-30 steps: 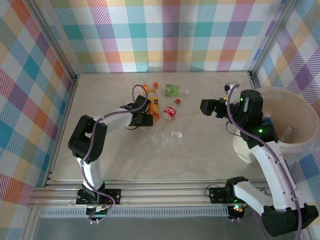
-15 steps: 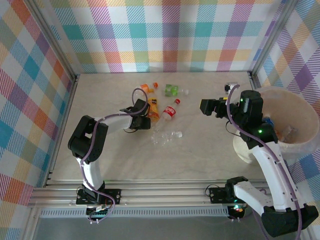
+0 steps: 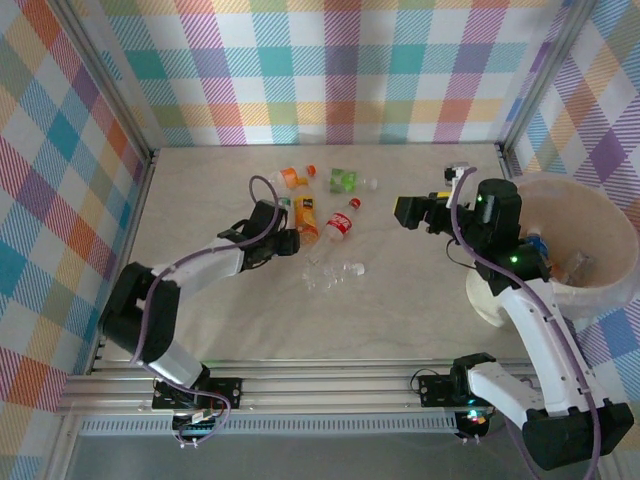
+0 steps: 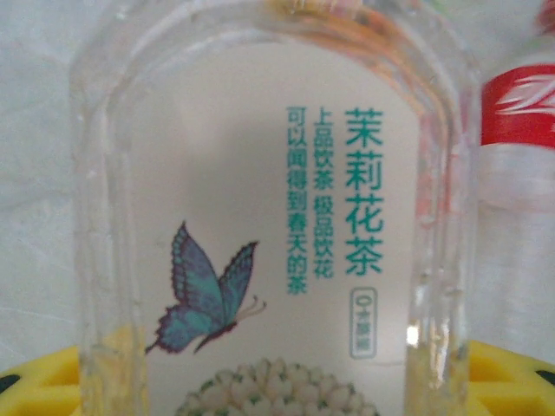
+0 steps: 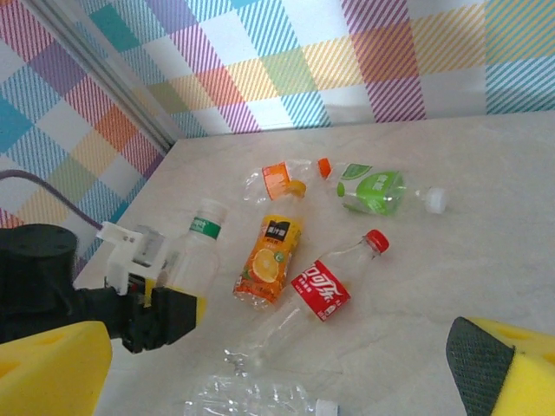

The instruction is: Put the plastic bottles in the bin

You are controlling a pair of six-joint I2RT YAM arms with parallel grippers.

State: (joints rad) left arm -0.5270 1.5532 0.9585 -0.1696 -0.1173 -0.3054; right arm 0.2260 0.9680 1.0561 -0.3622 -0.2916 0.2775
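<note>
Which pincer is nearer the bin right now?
Right. The right pincer hangs open just left of the bin; the left pincer grips the jasmine tea bottle much farther left.

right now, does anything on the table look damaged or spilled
The clear bottle in the middle of the table looks crumpled, and the orange juice bottle looks dented; both lie on their sides. No spill visible.

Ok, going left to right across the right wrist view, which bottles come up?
Clear white-capped plastic bottle → orange-label juice bottle → red-label, red-capped clear bottle → green-label, white-capped bottle.
</note>
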